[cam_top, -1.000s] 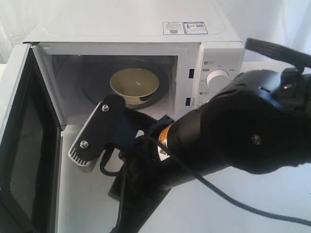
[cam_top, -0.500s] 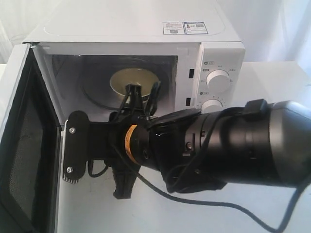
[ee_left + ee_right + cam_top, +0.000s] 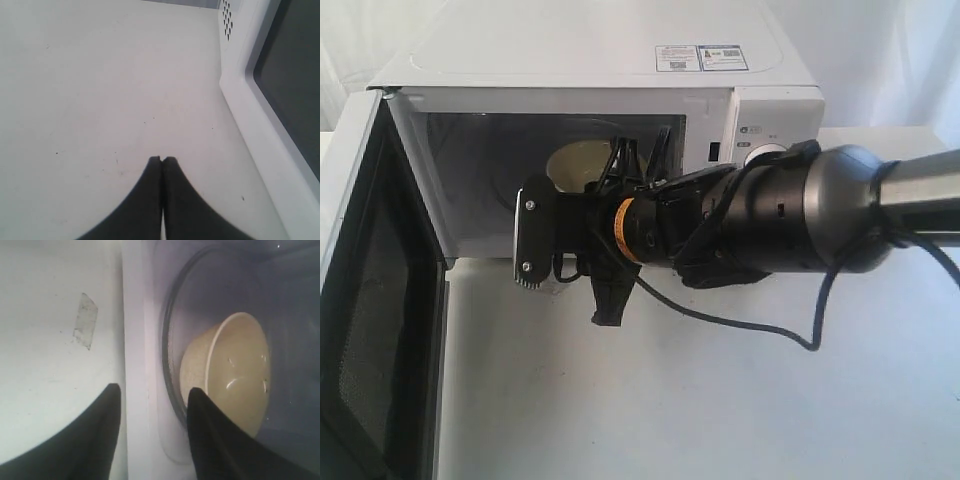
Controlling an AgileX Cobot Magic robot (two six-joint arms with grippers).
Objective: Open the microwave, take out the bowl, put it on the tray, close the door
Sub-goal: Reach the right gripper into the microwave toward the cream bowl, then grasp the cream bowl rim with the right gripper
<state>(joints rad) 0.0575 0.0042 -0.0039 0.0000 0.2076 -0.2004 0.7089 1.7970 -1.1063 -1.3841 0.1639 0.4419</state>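
Exterior view: bowl [image 3: 572, 165] largely hidden behind right arm [image 3: 770, 215], which also partly covers a knob [image 3: 767, 152]; door [image 3: 380, 300] cut off at left and bottom edges; print on 2 stickers [image 3: 678, 58] too small to read.

Ahead of the black right gripper [image 3: 155, 388], the boxy white microwave [image 3: 570, 50] gapes open, its wide white door [image 3: 380, 300] swung well aside. The white front sill [image 3: 137, 340] lies between its parted fingertips. Beyond it the small cream bowl [image 3: 240, 370] occupies the glass turntable [image 3: 170, 335].

arm [image 3: 800, 215] — black-grey shell | orange band [image 3: 623, 232] | black cable [image 3: 740, 322] | right tool [image 3: 154, 390] — black
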